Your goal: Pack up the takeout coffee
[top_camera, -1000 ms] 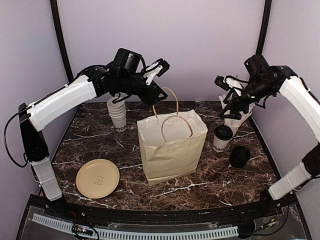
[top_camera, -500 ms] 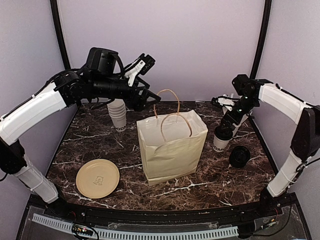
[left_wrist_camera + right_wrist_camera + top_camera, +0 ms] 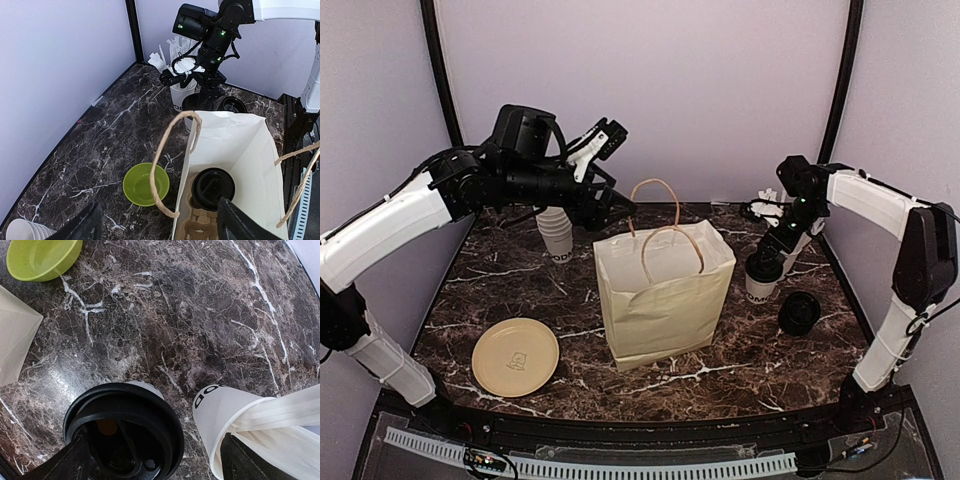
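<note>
Right gripper (image 3: 157, 465) is now found lowered from well above to just over the takeout coffee (image 3: 764, 272) (grasp judged imminent). Jaws are spread wide, nothing gripped. Cup is stood on the table (image 3: 520, 290) at 3 o'clock of the paper bag (image 3: 660, 300), its lid (image 3: 125, 425) seen at 10 o'clock of the jaw midpoint.

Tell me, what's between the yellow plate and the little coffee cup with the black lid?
The tall paper bag stands between the plate and the coffee cup. The top view shows this best.
</note>
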`<action>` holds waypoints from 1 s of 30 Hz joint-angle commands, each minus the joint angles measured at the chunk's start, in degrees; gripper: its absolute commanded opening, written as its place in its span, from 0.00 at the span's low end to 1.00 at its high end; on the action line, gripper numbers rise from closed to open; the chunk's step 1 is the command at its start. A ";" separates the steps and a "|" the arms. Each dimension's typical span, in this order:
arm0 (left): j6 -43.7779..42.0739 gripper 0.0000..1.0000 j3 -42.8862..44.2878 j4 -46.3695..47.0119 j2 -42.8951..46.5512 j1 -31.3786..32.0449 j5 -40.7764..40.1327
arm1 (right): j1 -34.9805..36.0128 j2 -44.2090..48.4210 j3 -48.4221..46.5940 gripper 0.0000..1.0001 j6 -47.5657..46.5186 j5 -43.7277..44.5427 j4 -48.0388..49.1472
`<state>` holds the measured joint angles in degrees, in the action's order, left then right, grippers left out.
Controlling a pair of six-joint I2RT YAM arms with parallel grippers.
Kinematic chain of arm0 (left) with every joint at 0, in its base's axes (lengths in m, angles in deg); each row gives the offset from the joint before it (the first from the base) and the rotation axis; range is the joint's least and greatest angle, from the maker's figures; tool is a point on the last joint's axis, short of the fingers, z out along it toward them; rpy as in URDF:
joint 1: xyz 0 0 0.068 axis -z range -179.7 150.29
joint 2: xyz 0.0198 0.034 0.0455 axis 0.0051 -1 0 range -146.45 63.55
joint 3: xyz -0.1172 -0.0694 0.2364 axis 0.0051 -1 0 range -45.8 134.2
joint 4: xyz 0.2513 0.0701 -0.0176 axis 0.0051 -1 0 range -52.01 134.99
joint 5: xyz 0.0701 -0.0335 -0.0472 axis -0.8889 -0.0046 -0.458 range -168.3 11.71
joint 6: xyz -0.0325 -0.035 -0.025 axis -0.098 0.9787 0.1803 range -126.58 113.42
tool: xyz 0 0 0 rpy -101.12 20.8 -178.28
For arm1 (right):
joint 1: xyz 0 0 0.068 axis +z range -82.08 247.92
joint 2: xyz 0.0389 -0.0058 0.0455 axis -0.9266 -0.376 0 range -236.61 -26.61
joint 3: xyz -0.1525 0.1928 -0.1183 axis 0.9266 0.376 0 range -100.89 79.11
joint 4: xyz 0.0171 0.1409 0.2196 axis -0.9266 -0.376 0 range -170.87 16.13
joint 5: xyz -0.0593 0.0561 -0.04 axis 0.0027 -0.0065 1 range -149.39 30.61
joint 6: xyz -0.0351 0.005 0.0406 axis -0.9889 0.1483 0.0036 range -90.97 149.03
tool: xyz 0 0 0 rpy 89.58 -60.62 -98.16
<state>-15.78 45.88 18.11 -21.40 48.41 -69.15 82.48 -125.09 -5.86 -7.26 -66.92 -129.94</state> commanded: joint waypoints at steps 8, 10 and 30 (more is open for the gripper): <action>-0.36 0.81 0.07 0.45 0.28 0.09 -0.31 | 0.09 1.61 -4.23 0.91 0.87 -1.59 -3.36; -0.20 0.81 -0.11 0.58 0.56 0.11 -0.23 | 0.11 2.02 -4.50 0.92 0.94 -1.78 -3.87; -0.39 0.81 -2.09 1.01 0.20 0.13 -0.25 | 0.69 1.00 1.68 0.84 0.92 1.30 -3.74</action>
<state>-15.82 44.46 18.33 -22.05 48.41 -69.21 82.55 -124.39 -4.96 -6.87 -66.13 -133.49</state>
